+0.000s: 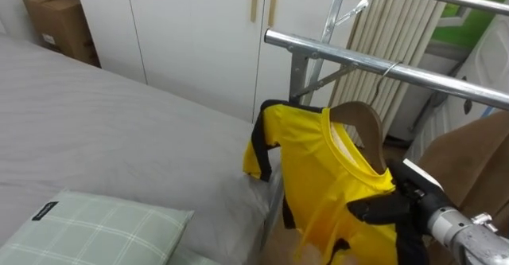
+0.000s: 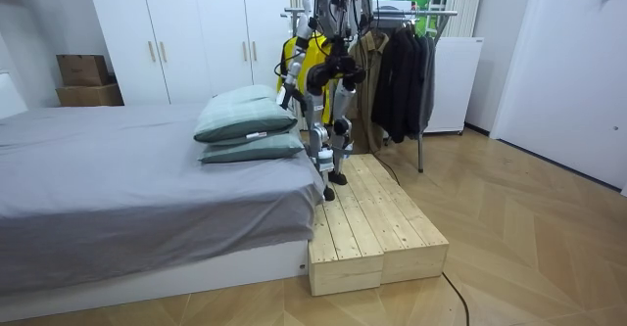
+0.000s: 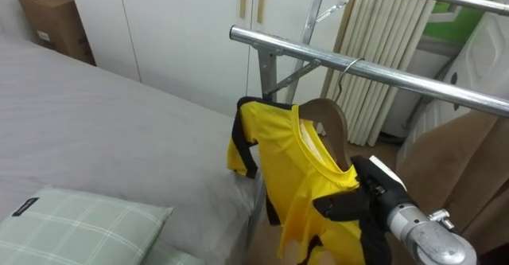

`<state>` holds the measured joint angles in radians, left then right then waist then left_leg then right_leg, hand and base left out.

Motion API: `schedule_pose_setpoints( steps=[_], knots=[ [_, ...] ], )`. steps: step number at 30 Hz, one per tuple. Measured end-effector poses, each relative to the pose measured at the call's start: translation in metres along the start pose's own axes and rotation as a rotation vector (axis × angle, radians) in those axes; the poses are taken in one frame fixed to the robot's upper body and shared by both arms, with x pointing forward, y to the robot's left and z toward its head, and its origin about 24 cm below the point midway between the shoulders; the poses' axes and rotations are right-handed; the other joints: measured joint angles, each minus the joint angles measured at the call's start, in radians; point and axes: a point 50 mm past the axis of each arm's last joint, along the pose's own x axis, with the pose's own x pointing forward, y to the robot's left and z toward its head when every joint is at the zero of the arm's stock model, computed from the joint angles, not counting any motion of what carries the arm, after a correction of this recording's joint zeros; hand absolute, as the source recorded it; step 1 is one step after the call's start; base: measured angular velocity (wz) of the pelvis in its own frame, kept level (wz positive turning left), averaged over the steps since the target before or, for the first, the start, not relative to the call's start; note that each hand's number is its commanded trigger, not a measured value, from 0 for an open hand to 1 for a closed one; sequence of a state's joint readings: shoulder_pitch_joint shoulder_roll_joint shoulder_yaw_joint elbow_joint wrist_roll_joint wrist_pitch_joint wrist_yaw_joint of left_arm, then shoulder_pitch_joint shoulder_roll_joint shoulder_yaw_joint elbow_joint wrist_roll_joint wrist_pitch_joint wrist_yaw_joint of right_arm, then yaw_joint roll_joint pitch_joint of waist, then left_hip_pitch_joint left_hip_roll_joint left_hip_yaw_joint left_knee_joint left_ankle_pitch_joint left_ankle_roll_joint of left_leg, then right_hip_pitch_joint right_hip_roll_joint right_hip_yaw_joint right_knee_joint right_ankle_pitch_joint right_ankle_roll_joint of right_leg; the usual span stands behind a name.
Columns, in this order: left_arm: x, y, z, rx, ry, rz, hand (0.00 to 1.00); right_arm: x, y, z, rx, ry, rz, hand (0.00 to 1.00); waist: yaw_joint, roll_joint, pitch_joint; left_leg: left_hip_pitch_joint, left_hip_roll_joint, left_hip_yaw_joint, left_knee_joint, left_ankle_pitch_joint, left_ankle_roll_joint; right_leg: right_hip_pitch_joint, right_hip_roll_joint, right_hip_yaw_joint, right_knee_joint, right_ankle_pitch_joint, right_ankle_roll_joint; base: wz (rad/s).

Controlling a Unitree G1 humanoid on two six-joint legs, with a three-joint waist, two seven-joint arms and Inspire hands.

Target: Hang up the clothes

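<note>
Yellow shirt (image 1: 318,169) going onto the rack's lower rail (image 1: 382,64)
Its wooden hanger (image 1: 362,118) is seemingly hooking the rail already; the right hand (image 1: 394,208) is clutching the shirt's shoulder, leaving only the release.

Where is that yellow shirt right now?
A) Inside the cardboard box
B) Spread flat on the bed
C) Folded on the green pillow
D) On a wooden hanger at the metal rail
D: the yellow shirt sits on a wooden hanger whose hook reaches the metal rail, and the robot's right hand has its fingers curled on the shirt's shoulder.
</note>
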<state>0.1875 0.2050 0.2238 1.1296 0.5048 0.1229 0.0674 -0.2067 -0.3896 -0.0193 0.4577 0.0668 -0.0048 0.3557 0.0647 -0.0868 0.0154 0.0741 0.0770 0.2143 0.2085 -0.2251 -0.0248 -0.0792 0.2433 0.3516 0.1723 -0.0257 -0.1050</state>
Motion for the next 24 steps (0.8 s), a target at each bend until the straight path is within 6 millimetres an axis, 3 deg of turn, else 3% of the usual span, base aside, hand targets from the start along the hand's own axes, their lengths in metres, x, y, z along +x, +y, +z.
schedule_pose_setpoints(
  steps=[12,13,14,15,24],
  knots=[
    [0.0000,-0.0009,-0.0022,0.002,0.009,-0.004,0.00,-0.0005,-0.0001,-0.0025,-0.007,-0.003,-0.015,1.00,0.003,0.000,0.0000,0.011,0.001,-0.001,-0.007,-0.003,0.005,0.007,-0.001,-0.010,-0.004,-0.004,0.001,-0.01],
    [0.0000,-0.0009,-0.0022,0.002,0.009,-0.004,0.00,-0.0005,-0.0001,-0.0028,-0.007,-0.004,-0.015,0.67,0.003,0.000,-0.0001,0.011,0.002,-0.001,-0.007,-0.003,0.005,0.007,-0.001,-0.011,-0.004,-0.005,0.001,0.00],
    [0.0000,-0.0009,-0.0022,0.002,0.009,-0.004,0.00,-0.0005,-0.0001,-0.0031,-0.007,-0.004,-0.016,0.58,0.003,0.000,-0.0001,0.011,0.002,-0.001,-0.007,-0.003,0.005,0.007,-0.001,-0.011,-0.004,-0.005,0.001,0.00],
    [0.0000,-0.0009,-0.0022,0.002,0.009,-0.004,0.00,-0.0005,-0.0001,-0.0031,-0.007,-0.004,-0.016,0.00,0.003,0.000,-0.0001,0.011,0.002,-0.001,-0.007,-0.003,0.005,0.007,-0.001,-0.011,-0.004,-0.005,0.001,0.00],
    [0.0000,-0.0009,-0.0023,0.002,0.009,-0.004,0.00,-0.0008,-0.0020,-0.0081,0.008,0.014,-0.062,0.00,0.003,-0.001,-0.0005,0.012,0.001,0.000,-0.006,-0.003,0.005,0.010,-0.001,-0.008,-0.004,-0.005,0.001,0.00]
  ],
)
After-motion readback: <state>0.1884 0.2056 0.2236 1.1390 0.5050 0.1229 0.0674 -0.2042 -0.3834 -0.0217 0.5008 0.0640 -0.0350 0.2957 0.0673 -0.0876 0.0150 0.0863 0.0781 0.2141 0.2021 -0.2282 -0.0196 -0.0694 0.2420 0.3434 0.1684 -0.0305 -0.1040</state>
